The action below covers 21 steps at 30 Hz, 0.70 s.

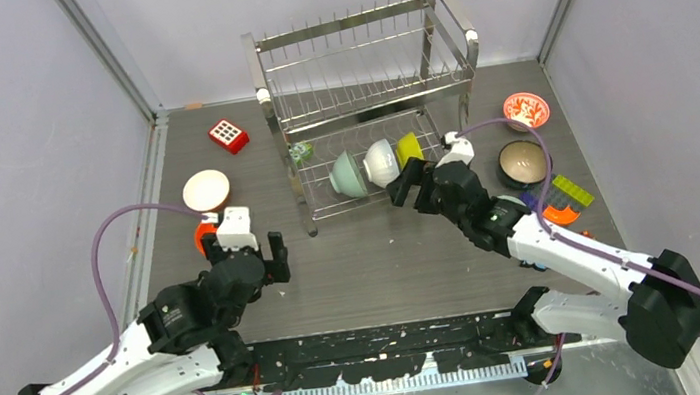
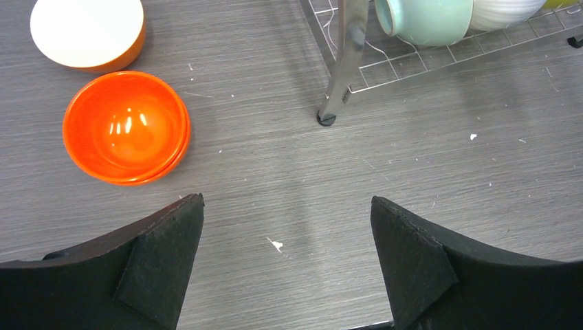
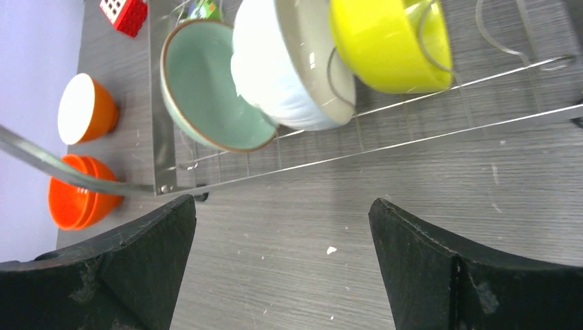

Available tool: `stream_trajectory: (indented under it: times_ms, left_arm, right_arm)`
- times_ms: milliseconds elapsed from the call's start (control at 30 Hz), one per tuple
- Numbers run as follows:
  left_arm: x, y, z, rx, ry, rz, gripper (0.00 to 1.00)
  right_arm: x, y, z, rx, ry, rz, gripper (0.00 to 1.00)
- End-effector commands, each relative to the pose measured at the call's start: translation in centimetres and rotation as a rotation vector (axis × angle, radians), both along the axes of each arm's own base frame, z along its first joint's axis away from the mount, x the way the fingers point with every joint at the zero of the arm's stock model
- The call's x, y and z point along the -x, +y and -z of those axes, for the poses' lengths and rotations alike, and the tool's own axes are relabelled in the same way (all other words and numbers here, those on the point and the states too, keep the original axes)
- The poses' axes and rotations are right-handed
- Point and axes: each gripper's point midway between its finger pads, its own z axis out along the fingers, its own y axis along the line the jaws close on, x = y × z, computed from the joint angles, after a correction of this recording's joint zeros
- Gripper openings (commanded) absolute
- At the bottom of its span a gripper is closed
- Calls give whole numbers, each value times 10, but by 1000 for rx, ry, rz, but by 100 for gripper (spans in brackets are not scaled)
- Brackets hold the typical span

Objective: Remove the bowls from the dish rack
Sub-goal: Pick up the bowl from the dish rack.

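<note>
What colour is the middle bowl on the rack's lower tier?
The middle bowl is white; the right wrist view shows it best.

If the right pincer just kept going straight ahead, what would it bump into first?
Probably the shiny steel wire dish rack's low front rail, then the white ribbed bowl behind it; depth is unclear.

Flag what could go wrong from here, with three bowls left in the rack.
1. The teal bowl, white bowl and yellow bowl stand on edge, packed close on the dish rack's lower tier; pulling one may topple its neighbours.
2. The open right tool faces them across the front wire; a finger could snag it and drag the rack.
3. The open left tool hangs near the stacked orange bowls; a careless swing might knock them.
</note>
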Motion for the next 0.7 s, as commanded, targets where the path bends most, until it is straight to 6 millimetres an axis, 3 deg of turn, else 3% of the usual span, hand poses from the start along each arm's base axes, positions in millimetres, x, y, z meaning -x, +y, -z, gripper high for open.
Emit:
stream_trajectory:
  times_ms: [0, 133, 267, 467, 667]
  left_arm:
    - [0, 11, -7, -23, -30, -16, 93]
    - [-2, 12, -9, -17, -47, -16, 93]
    - [-2, 13, -13, -21, -57, -10, 94]
    - [-2, 25, -16, -62, -75, -31, 94]
    - [-2, 23, -14, -18, -97, -26, 93]
  right_arm:
    - [3, 34, -27, -63, -72, -156, 100]
    - [8, 54, -35, 38, -119, -201, 100]
    - [7, 66, -30, 108, -98, -214, 100]
    - [2, 69, -27, 107, -91, -194, 100]
    - [-14, 68, -32, 117, -123, -126, 95]
